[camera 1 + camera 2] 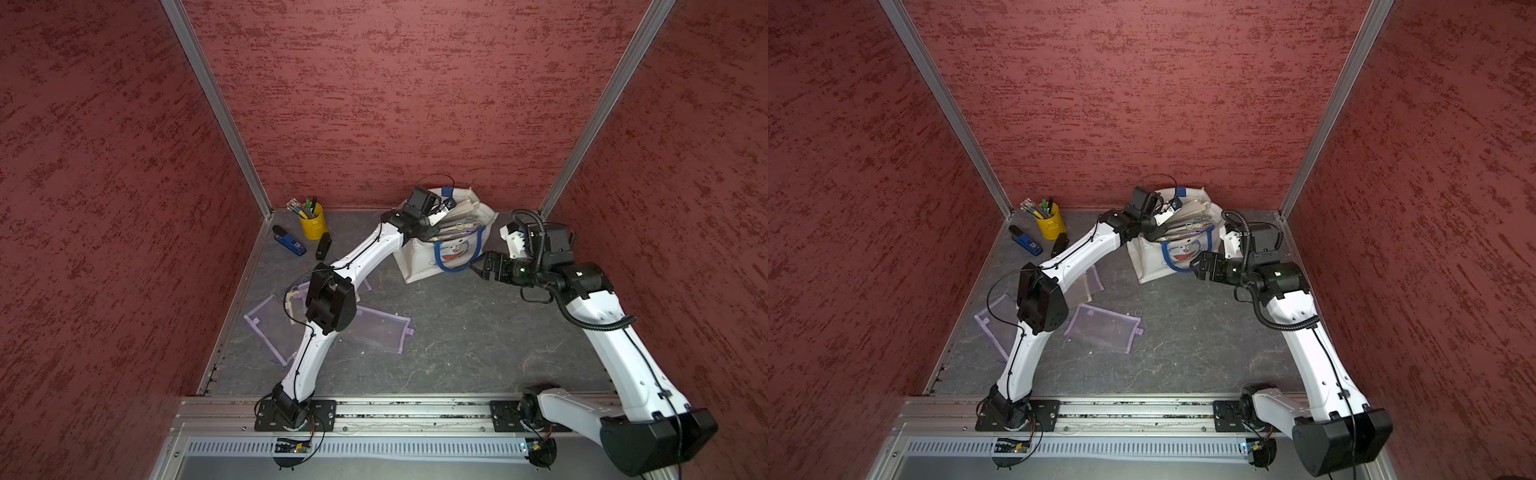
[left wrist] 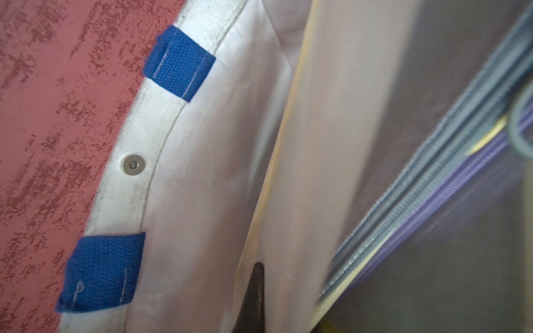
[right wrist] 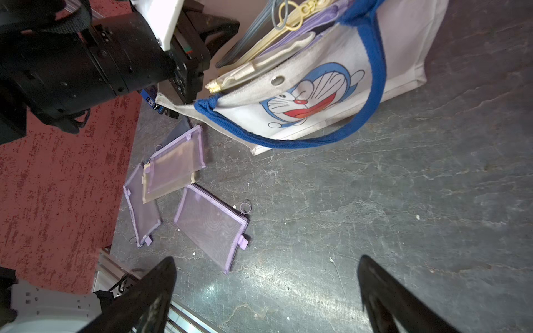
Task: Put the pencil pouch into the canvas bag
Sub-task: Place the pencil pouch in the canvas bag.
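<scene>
On the grey worktop (image 1: 457,353), spare pouches (image 1: 378,328) lie near the left edge, and the right gripper (image 3: 265,291) hangs wide open, empty. By the back edge, the left gripper (image 1: 448,208) is pinched shut, it seems on the pencil pouch (image 2: 302,173), inside the canvas bag (image 1: 415,266). Push it low before letting go.

I count one canvas bag (image 1: 419,266), three purple mesh pouches (image 3: 212,227) (image 3: 142,210) (image 3: 178,158) lying outside it, one yellowish pouch (image 3: 164,194) beneath one of them, further pouches (image 3: 277,37) inside the bag too bunched to count, one yellow pen cup (image 1: 313,226), two robot arms (image 1: 316,299) (image 1: 615,349).
</scene>
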Action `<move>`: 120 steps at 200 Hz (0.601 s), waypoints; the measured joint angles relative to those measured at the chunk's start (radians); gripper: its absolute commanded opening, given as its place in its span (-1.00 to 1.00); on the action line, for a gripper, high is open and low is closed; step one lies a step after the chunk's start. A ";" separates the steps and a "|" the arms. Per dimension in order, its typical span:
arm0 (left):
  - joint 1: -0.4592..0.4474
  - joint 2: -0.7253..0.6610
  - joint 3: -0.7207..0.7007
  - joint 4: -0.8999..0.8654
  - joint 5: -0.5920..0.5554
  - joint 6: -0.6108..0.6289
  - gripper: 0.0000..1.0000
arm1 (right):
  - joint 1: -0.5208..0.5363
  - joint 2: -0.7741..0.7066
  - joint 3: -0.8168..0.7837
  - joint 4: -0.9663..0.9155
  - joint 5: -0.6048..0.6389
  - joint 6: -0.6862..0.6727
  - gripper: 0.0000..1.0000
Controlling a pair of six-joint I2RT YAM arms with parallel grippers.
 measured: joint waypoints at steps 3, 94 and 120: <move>0.000 0.000 0.000 0.000 0.000 0.003 -0.60 | 0.000 0.000 0.000 0.002 0.000 0.000 0.97; 0.010 -0.174 0.013 -0.043 0.067 -0.134 0.36 | 0.000 0.011 -0.035 0.075 -0.010 0.012 0.96; 0.000 -0.432 -0.203 -0.007 0.084 -0.249 0.72 | 0.029 0.023 -0.071 0.118 -0.035 0.015 0.97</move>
